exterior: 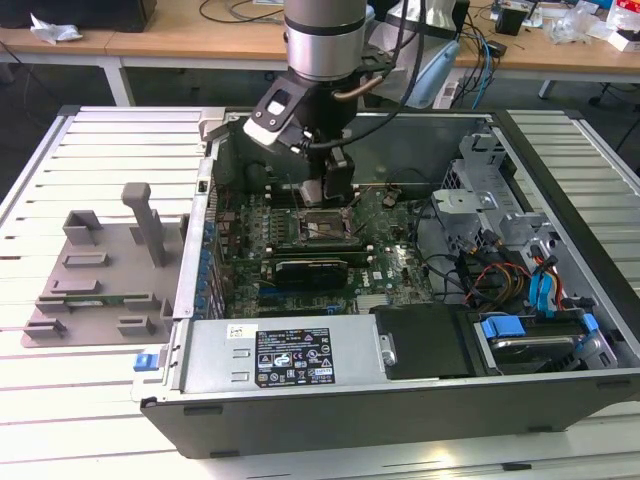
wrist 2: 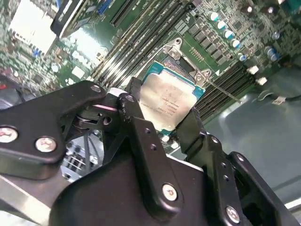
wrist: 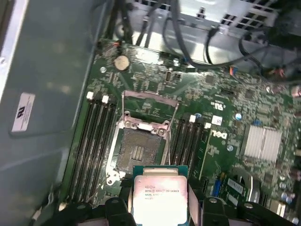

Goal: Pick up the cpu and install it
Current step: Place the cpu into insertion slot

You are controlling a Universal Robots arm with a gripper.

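Note:
The cpu is a flat square chip with a pale silvery top and a thin green rim. My gripper is shut on it, one black finger on each of two opposite edges. In the first wrist view the cpu hangs just short of the open black socket, whose metal load frame is flipped up. In the exterior view the gripper reaches down into the open computer case, right above the socket on the green motherboard.
Memory slots flank the socket on both sides. A silver power supply lies along the case's near side, with drive bays and cables at the exterior view's right. A grey fixture plate sits outside the case at the left.

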